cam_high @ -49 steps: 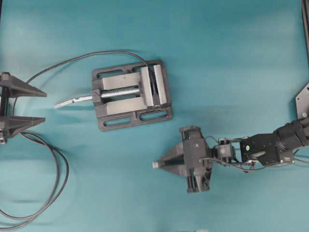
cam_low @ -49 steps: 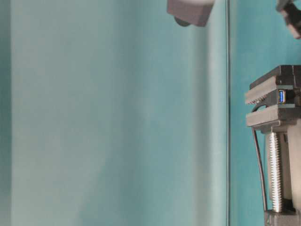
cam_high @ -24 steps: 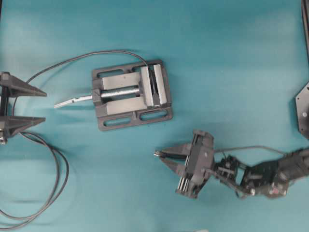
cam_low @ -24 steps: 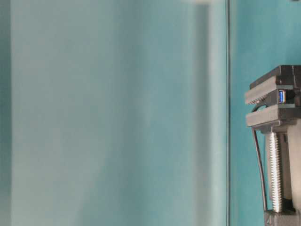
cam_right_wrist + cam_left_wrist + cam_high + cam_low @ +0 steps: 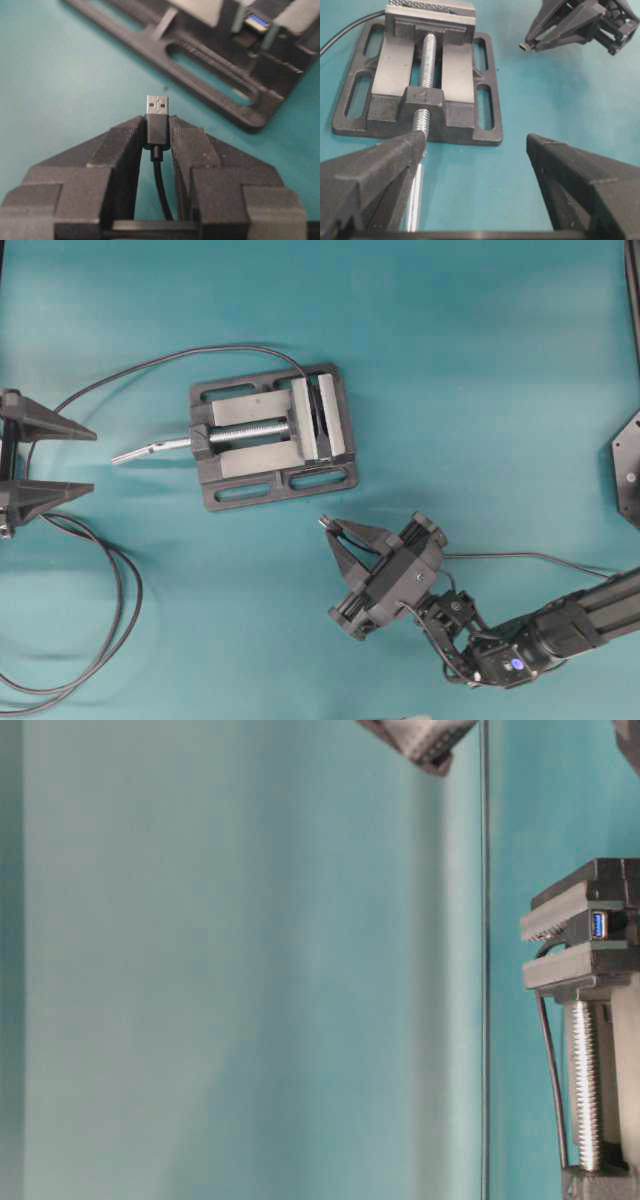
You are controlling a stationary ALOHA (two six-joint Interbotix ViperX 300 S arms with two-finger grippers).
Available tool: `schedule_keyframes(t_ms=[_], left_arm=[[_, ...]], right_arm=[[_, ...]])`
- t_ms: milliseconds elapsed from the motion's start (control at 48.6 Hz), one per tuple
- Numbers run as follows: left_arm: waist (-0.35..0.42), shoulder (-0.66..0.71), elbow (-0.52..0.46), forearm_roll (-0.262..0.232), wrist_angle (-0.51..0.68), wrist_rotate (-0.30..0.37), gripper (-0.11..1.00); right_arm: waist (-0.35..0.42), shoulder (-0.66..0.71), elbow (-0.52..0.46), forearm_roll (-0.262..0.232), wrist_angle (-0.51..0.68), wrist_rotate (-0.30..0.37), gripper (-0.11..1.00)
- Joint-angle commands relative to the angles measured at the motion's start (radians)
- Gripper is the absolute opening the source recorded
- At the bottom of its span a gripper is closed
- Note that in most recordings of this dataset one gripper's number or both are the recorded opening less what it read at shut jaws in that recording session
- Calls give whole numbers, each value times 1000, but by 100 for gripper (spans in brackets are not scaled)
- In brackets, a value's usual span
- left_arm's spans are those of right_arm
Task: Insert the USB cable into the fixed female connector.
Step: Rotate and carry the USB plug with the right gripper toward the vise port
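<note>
My right gripper (image 5: pixel 330 527) is shut on the USB cable's dark plug (image 5: pixel 157 131). Its silver tip (image 5: pixel 157 105) sticks out past the fingertips and points up-left at the grey vise (image 5: pixel 272 436). The thin cable (image 5: pixel 520 557) trails off to the right. The fixed female connector (image 5: pixel 256 20), with a blue insert, sits clamped between the vise jaws (image 5: pixel 598 925), a short way ahead of the plug and off to its right. My left gripper (image 5: pixel 92 458) stands wide open at the left edge with nothing between its fingers, and it faces the vise's screw handle (image 5: pixel 415 210).
The long black cable (image 5: pixel 112 615) runs from the vise round the left gripper and loops at the lower left. The silver screw handle (image 5: pixel 150 449) juts left from the vise. A dark plate (image 5: pixel 628 465) sits at the right edge.
The right arm has swung lower in the overhead view. Its gripper has turned from pointing left to pointing up-left, which brought the plug closer to the vise. The left gripper has not moved.
</note>
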Motion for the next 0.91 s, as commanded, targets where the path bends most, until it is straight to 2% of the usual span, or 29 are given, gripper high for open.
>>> schedule_keyframes(t_ms=[0,288,679,885], left_arm=[[2,5,-12,3,-5,6,100],[2,5,-12,5,-5,5,100],[2,5,-11,3,-5,6,100],[2,5,-12,3,-5,6,100]], right_arm=[[3,3,-57,48,-63,-2,21],[3,60,-164,190,-179,-44,21],[-21,86,-230,267,-258,-63,21],[-40,87,-241,275,-279,-63,21]])
